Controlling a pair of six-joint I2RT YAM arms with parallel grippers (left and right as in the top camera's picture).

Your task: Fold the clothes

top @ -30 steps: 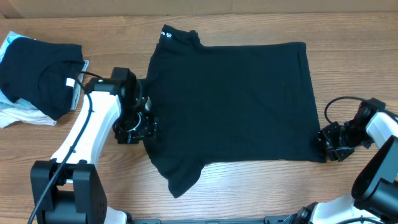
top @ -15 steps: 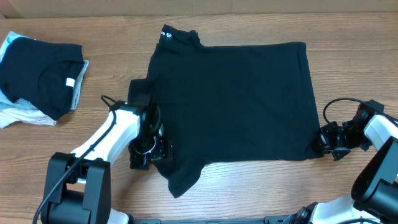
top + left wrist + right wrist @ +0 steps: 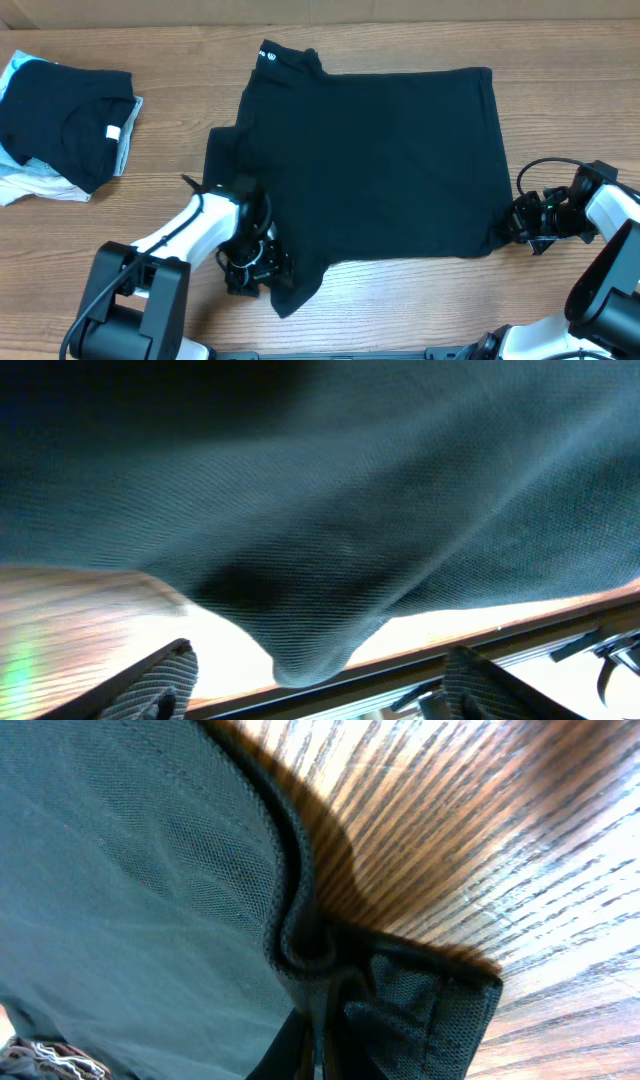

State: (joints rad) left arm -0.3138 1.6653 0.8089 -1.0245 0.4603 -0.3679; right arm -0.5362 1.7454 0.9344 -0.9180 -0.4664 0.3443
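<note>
Gripping the shirt [image 3: 370, 160] by its near hem corner in the right tool [image 3: 515, 226], holding the left tool [image 3: 255, 272] open at the sleeve [image 3: 297, 283] on the same near edge.

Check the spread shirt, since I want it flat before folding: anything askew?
Mostly flat. The black T-shirt puckers at its hem corner, pinched in the right gripper, and its lower sleeve bunches by the left gripper.

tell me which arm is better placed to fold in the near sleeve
Left. The left fingers sit at that sleeve of the black T-shirt, spread with fabric between them; the right fingers pinch the opposite hem corner.
</note>
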